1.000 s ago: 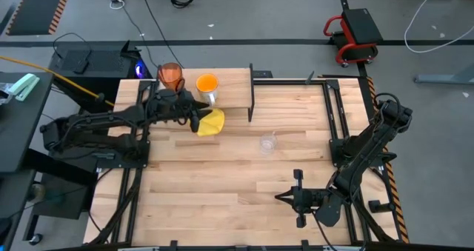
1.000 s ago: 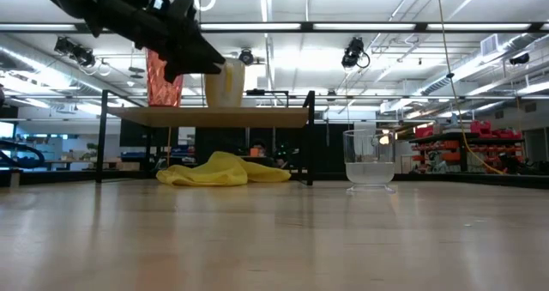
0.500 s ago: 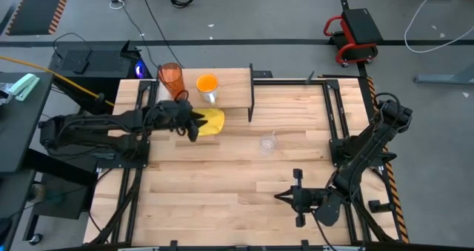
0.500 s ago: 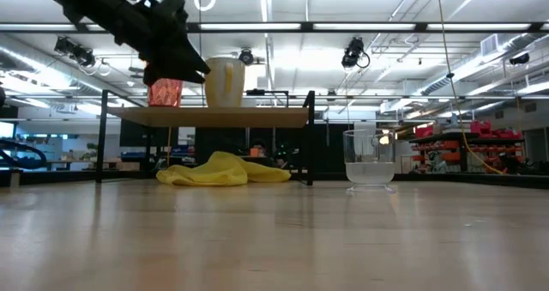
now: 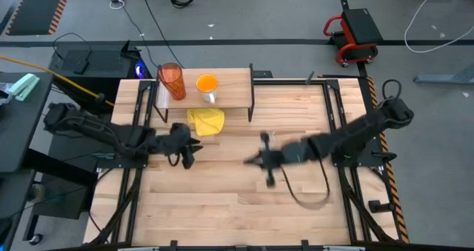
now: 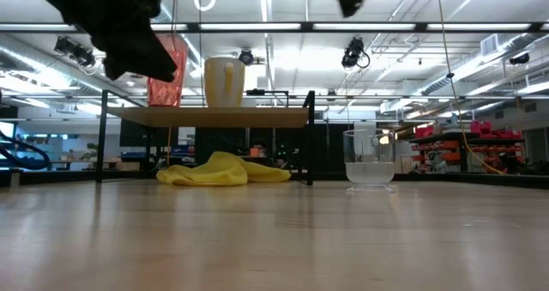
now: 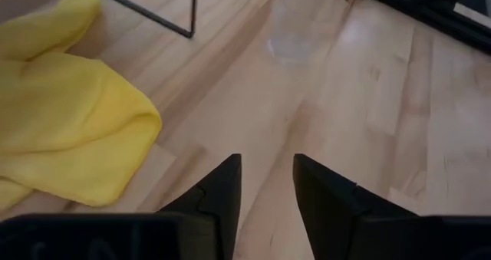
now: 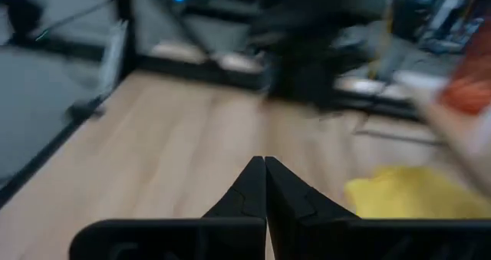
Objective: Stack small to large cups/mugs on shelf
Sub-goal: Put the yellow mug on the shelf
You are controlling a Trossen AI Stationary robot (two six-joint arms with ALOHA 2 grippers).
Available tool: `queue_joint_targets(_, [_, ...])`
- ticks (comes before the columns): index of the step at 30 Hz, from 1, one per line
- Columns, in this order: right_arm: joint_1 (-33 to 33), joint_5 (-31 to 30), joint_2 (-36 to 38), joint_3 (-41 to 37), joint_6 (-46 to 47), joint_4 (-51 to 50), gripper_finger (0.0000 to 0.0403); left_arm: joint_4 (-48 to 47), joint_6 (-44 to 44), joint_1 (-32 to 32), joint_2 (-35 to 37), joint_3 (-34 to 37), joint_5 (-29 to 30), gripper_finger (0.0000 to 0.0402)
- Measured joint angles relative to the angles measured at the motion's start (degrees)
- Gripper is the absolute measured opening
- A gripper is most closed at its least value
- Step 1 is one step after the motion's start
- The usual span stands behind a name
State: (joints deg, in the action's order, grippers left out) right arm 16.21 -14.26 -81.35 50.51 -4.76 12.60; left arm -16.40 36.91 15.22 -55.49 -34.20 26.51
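Orange-red tumbler (image 5: 172,81), yellow cloth (image 5: 207,121)

The left tool (image 7: 265,185) is hovering over the light wooden slatted bench (image 7: 399,122), its dark fingers (image 7: 219,191) standing apart. A crumpled yellow cloth (image 7: 65,130) is lying beside it, and a small clear cup (image 7: 291,37) is standing farther off.

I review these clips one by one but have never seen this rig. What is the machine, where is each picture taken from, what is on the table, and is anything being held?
These are two dark robot arms at a wooden table. One picture looks straight down, one looks level across the tabletop, and two come from cameras on the wrists. The left gripper is open and empty beside the yellow cloth. The right gripper is shut, holding nothing, close to where the small clear cup stands on the table. On the small raised shelf stand the tall orange-red tumbler and the mug with the orange inside.
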Motion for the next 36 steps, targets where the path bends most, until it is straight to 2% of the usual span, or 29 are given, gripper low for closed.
queue_joint_targets(4, [-12.3,11.5,0.3,3.2,-0.4,-0.1,0.0002,-0.5,2.0,6.5,-0.4,0.0,5.8,0.0126])
queue_joint_targets(7, [-19.1,19.2,-1.3,6.4,0.3,0.0,0.0002,-0.6,3.3,10.3,-0.4,0.0,10.0,0.0129])
queue_joint_targets(10, [-24.2,22.8,-3.9,9.5,2.1,-0.1,0.0001,-0.6,3.4,13.0,-0.4,0.0,13.9,0.0129])
queue_joint_targets(14, [-28.5,26.8,-9.4,14.9,2.3,-2.7,0.0001,-0.6,3.4,14.6,-0.4,0.0,15.8,0.0123])
queue_joint_targets(23, [-32.1,26.4,-20.6,29.2,-0.6,-13.3,0.0,-0.7,3.5,15.6,-0.4,0.0,16.4,0.0117])
queue_joint_targets(36, [-35.5,26.1,-24.1,31.2,0.1,-13.3,0.0,-1.1,3.4,15.9,-0.4,0.0,16.4,0.0114])
